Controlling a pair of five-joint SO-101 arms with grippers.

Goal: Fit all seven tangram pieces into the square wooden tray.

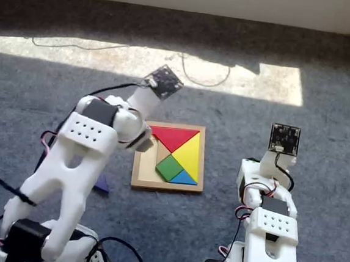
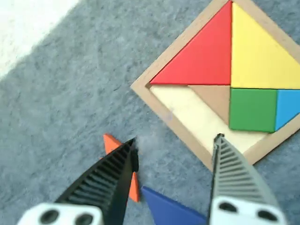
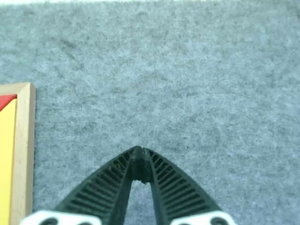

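Grey felt covers the bench, w/ a sunlit strip along the far side. Tray (image 1: 137,180) sits mid-bench between the two arms. Five pieces are in it: red (image 1: 173,137) at the far side, yellow (image 1: 188,157) at the right, green (image 1: 170,166) and blue (image 1: 185,178) nearer, and a small tan one (image 1: 163,148) in the middle. The left part of the tray shows bare wood (image 2: 187,115), so two pieces are left to fit.

Both lie loose on the felt just left of the tray. Orange piece (image 2: 111,143) is half hidden behind the black finger, w/ dark blue piece (image 2: 168,211) beside it.

L fingers (image 2: 117,164) are spread wide, holding nothing, above the felt at the tray's left edge. The pale tip is over the rim (image 2: 140,86).

R fingers (image 3: 139,154) are pressed together, empty, over bare felt right of the tray, well apart from the loose pieces.

So it's the L arm's job, I'd say. Orange isn't between the fingers but off to the black finger's side, and its long edge seems to run along that finger, not across the gap. Probably needs a shift toward orange and maybe a wrist turn before closing. Dark blue looks closer to the arm's base.
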